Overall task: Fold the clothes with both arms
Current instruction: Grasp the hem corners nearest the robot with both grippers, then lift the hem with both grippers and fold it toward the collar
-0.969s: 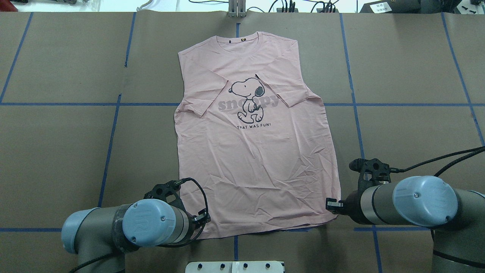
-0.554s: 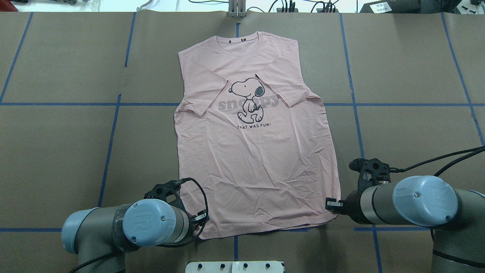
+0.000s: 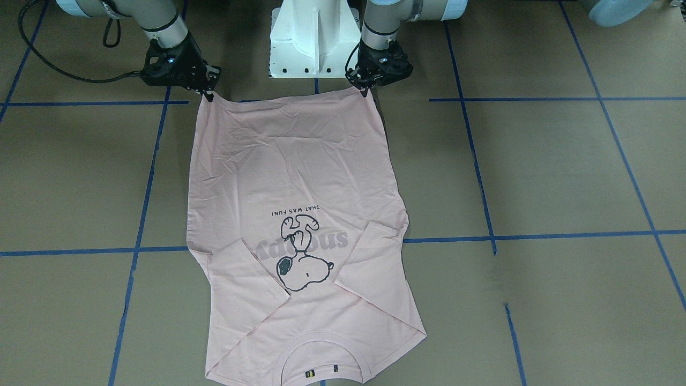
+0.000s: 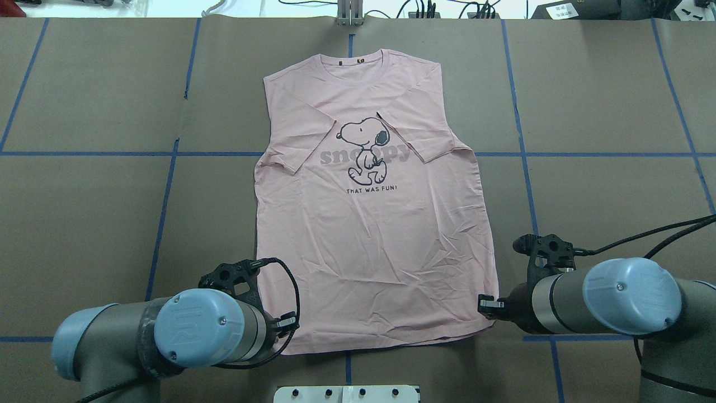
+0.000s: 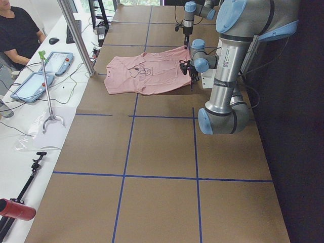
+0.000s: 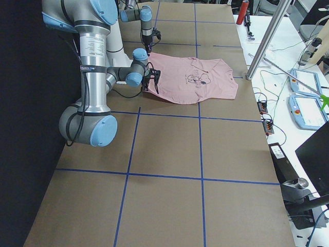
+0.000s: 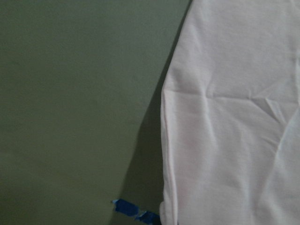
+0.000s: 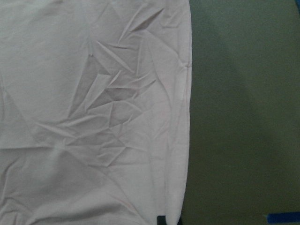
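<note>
The pale pink T-shirt (image 4: pixel 375 246) is lying flat and face up on the table (image 4: pixel 604 196). Its dog print (image 4: pixel 363 151) is showing, both sleeves are lying folded in over the chest, and its collar (image 4: pixel 351 59) is pointing away from the robot.

At the T-shirt's hem corner on the robot's left, the left gripper (image 3: pixel 368 91) is pinching the cloth, fingers pressed together. At the opposite hem corner the right gripper (image 3: pixel 208 95) is nipping the cloth in the same way. The left arm (image 4: pixel 184 330) and the right arm (image 4: pixel 604 296) are reaching in low from either side of the hem. In the left wrist view the T-shirt's side edge is casting a dark shadow on the table.

Brown covering is stretching out on all sides of the T-shirt, and blue tape lines (image 4: pixel 523 168) are dividing it into a grid, one line running under the T-shirt at sleeve level. Just behind the hem the white pedestal base (image 3: pixel 313 37) is standing.

Beyond the collar a metal post (image 5: pixel 76 35) is rising from the table's edge, and past it a white bench (image 5: pixel 30 116) is carrying tablets (image 5: pixel 56 62) and cables. A person (image 5: pixel 17 30) in a black top is sitting at that bench, on the collar side of the T-shirt.
</note>
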Motion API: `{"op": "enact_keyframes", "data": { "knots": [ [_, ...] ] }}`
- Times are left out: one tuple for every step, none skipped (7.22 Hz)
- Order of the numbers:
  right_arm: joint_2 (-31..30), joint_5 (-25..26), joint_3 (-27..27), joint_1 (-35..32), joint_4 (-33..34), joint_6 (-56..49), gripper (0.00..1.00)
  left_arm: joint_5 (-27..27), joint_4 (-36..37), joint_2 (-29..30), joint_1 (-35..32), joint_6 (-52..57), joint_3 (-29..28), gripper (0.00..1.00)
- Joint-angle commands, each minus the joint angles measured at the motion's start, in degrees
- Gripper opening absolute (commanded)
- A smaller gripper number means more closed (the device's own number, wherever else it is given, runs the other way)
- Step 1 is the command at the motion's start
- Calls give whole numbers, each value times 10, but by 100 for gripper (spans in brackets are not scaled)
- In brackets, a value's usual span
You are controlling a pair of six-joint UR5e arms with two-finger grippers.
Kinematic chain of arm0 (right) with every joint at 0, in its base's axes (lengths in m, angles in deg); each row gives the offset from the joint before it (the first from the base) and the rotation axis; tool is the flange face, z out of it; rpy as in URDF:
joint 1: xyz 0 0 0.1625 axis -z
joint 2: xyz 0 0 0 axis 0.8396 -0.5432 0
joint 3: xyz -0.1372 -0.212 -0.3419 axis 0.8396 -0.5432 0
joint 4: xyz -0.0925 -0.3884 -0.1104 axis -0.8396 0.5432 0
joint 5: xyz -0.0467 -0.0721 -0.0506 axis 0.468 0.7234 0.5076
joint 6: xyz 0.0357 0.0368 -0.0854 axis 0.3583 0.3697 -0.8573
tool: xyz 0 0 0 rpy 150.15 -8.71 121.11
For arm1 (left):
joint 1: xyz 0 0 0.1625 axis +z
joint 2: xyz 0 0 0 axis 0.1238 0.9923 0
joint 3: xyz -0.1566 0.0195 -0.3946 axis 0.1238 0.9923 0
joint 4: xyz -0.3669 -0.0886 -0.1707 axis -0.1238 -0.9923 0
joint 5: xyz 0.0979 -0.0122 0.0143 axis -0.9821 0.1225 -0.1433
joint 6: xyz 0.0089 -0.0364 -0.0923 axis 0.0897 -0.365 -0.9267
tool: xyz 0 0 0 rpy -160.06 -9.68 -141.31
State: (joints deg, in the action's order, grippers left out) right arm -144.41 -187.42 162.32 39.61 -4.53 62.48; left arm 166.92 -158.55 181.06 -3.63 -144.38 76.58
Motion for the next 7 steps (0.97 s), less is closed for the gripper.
{"op": "enact_keyframes", "data": {
  "knots": [
    [-7,-54,29,-1,0,1,0,5,65,-1,0,18,44,0],
    [-12,-90,46,1,0,3,0,4,94,-3,-2,18,67,0],
    [-24,-100,71,18,0,24,0,4,127,-8,1,33,102,0],
    [-26,-101,87,49,0,46,0,4,147,-11,9,37,133,0],
    [-27,-101,94,63,0,50,0,5,154,-11,25,34,145,0],
    [-25,-100,94,63,0,50,0,6,154,-11,27,35,144,0],
    [-24,-93,89,60,0,49,0,6,153,-8,27,35,141,0]
  ]
}}
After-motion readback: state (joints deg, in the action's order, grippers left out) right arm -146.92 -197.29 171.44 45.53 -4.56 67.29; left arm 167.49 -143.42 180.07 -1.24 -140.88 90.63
